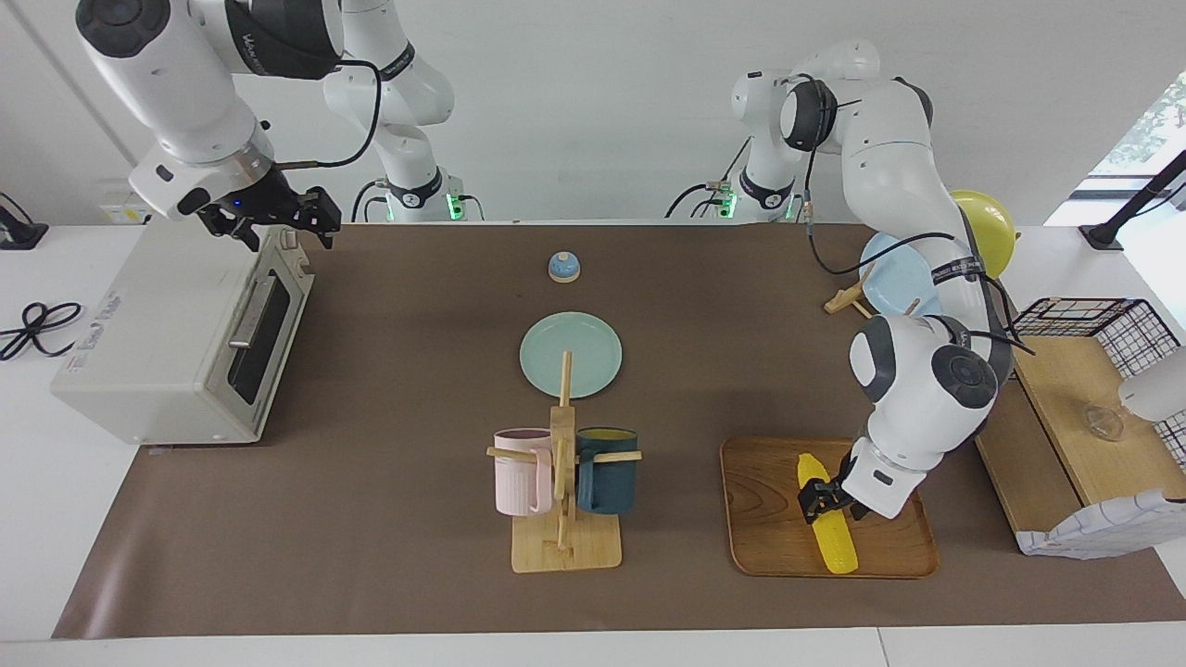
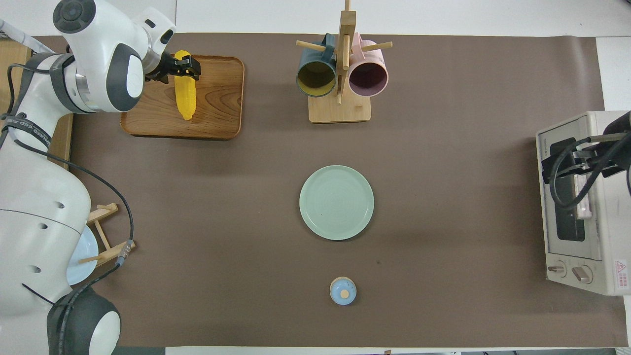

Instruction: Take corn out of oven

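The yellow corn (image 1: 831, 528) (image 2: 186, 96) lies flat on a wooden tray (image 1: 769, 519) (image 2: 217, 98) at the left arm's end of the table. My left gripper (image 1: 820, 493) (image 2: 182, 66) is down at the cob's thick end. It is open, with a finger on each side of the cob. The off-white oven (image 1: 157, 343) (image 2: 591, 256) stands at the right arm's end with its dark glass door shut. My right gripper (image 1: 310, 215) (image 2: 559, 165) hangs open over the oven's top front edge, holding nothing.
A wooden mug rack (image 1: 562, 482) with a pink and a dark blue mug stands mid-table, beside the tray. A green plate (image 1: 570, 354) and a small blue knobbed lid (image 1: 563, 267) lie nearer the robots. A plate stand (image 1: 894, 273) and wire basket (image 1: 1112, 324) sit by the left arm.
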You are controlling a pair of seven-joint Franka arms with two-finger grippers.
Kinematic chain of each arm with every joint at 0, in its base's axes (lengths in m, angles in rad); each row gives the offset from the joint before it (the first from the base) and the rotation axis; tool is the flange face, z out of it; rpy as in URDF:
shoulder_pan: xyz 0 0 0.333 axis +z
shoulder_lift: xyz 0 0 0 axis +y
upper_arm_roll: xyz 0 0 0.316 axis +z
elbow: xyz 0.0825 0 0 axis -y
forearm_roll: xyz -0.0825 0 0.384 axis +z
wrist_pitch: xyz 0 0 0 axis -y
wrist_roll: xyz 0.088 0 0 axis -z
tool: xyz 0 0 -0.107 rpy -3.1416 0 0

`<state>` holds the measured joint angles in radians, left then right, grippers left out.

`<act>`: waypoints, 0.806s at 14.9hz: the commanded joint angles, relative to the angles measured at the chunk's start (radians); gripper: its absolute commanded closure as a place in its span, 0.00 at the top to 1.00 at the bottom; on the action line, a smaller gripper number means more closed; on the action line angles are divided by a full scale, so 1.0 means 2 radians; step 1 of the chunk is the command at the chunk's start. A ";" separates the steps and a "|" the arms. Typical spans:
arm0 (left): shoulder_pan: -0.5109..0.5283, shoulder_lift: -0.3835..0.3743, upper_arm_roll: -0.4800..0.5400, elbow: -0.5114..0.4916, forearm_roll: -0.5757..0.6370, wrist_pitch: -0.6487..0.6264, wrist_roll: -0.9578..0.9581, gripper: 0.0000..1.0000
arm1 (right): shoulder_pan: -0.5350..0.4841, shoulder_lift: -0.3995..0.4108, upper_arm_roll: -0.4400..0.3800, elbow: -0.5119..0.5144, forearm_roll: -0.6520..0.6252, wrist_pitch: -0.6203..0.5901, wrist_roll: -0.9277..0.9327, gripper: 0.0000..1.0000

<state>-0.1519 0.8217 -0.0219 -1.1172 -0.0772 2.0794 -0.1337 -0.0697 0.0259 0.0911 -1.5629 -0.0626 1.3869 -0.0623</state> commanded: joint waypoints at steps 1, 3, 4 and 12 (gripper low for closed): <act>0.003 -0.018 -0.001 0.004 0.001 -0.029 0.006 1.00 | 0.014 0.005 -0.013 0.007 0.008 -0.009 0.010 1.00; 0.003 -0.046 -0.001 0.003 0.000 -0.070 0.005 1.00 | 0.016 0.001 -0.017 0.006 0.009 -0.009 0.010 1.00; 0.003 -0.070 -0.001 -0.012 0.000 -0.092 0.002 1.00 | 0.016 0.001 -0.018 0.006 0.009 -0.008 0.010 1.00; 0.016 -0.290 0.003 -0.159 0.006 -0.223 -0.021 1.00 | 0.022 -0.014 -0.029 -0.014 0.009 -0.018 0.020 1.00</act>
<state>-0.1228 0.3619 -0.0150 -1.3256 -0.0771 1.6906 -0.1568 -0.0367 0.0232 0.0455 -1.5661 -0.0626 1.3649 -0.0407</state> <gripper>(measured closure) 0.000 0.000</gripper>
